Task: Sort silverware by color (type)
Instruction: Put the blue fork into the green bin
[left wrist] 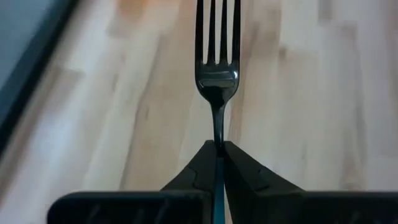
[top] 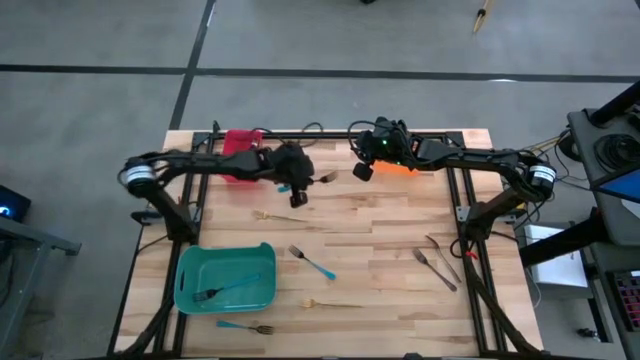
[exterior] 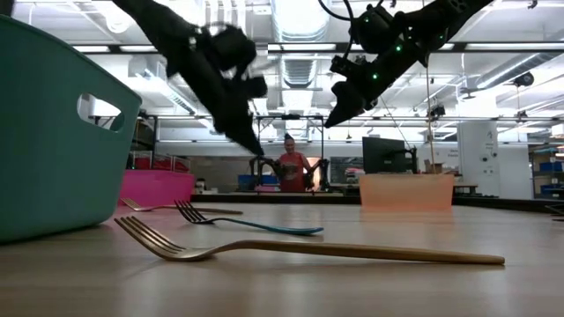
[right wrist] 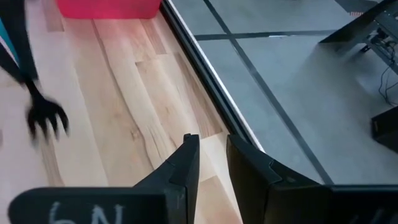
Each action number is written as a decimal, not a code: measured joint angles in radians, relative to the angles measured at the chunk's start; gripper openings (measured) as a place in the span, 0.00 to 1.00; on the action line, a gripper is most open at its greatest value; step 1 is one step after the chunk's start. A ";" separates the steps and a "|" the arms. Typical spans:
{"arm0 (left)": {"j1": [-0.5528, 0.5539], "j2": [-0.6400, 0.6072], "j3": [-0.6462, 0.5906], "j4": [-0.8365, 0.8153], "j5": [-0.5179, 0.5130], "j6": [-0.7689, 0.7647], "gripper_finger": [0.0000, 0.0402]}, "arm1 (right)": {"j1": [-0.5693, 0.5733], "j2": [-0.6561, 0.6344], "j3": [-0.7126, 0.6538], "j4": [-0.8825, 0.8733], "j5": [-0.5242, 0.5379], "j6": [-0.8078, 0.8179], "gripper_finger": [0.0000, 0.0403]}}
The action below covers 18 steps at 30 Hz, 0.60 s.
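Robotics lab or open workshop hall: butcher-block table point(top: 380, 240) on a black frame over grey concrete floor point(top: 300, 40); exposed ducts point(exterior: 300, 26) and strip lights overhead; far benches with monitors point(exterior: 383, 154) (one person point(exterior: 289, 167) standing there).

Overhead camera looks down at a slant, low one level across the table point(top: 400, 230); wrist cameras sit close above it

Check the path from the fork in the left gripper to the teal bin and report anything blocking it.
Nothing visible blocks it. The left gripper is shut on a blue-handled fork, raised above the table. Between it and the teal bin only a gold fork lies flat on the wood, below a raised carry.
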 joint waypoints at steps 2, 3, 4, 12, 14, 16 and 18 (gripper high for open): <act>-0.014 -0.067 -0.001 -0.012 -0.001 -0.011 0.00 | 0.000 0.000 0.000 0.000 0.000 -0.009 0.17; -0.023 -0.104 -0.001 -0.013 0.000 -0.012 0.00 | 0.000 0.000 0.000 0.000 0.000 -0.012 0.17; -0.032 -0.143 -0.001 -0.016 0.000 -0.014 0.00 | 0.000 0.000 0.000 0.000 0.000 -0.014 0.18; -0.112 -0.428 0.001 -0.291 0.001 -0.166 0.00 | 0.000 0.000 -0.007 -0.026 0.000 -0.015 0.17; -0.138 -0.486 0.001 -0.395 0.002 -0.255 0.00 | 0.000 0.000 -0.009 -0.021 0.001 -0.018 0.17; -0.174 -0.536 0.001 -0.479 0.002 -0.331 0.00 | 0.000 0.000 -0.010 -0.020 0.001 -0.028 0.17; -0.221 -0.579 0.001 -0.545 0.011 -0.402 0.00 | 0.000 0.000 -0.010 -0.015 0.000 -0.036 0.17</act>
